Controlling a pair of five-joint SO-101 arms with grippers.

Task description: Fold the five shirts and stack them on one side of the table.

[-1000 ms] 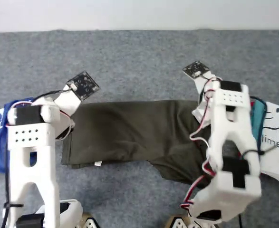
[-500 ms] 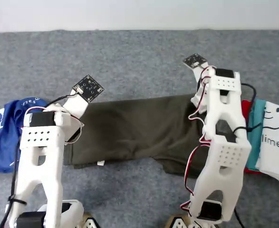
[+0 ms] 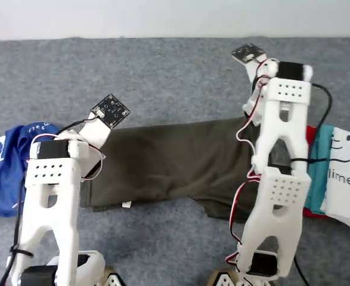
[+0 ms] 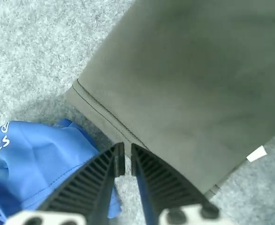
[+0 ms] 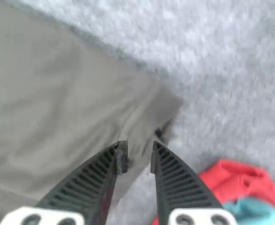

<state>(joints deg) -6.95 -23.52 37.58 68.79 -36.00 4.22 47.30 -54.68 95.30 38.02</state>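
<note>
While the olive shirt (image 3: 175, 164) lies only part-folded mid-table, I judge us roughly halfway. A white shirt (image 3: 347, 173), teal shirt (image 5: 259, 213) and red shirt (image 5: 231, 180) sit piled at the right; the blue shirt (image 3: 2, 173) lies crumpled at the left. My left gripper (image 4: 123, 159) has its jaws nearly together at the olive hem, gripping nothing. My right gripper (image 5: 136, 157) has its jaws slightly apart over the olive shirt's right edge.

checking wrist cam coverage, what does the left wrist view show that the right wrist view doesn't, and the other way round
Left wrist view, not the right: the blue shirt bunched beside the stitched hem of the olive shirt, a small white tag at that shirt's edge, and the left gripper at the hem.
Right wrist view, not the left: the red shirt and teal shirt past the olive shirt's corner, with the right gripper over that corner.
Both: the olive shirt lying on the grey table cover.
</note>
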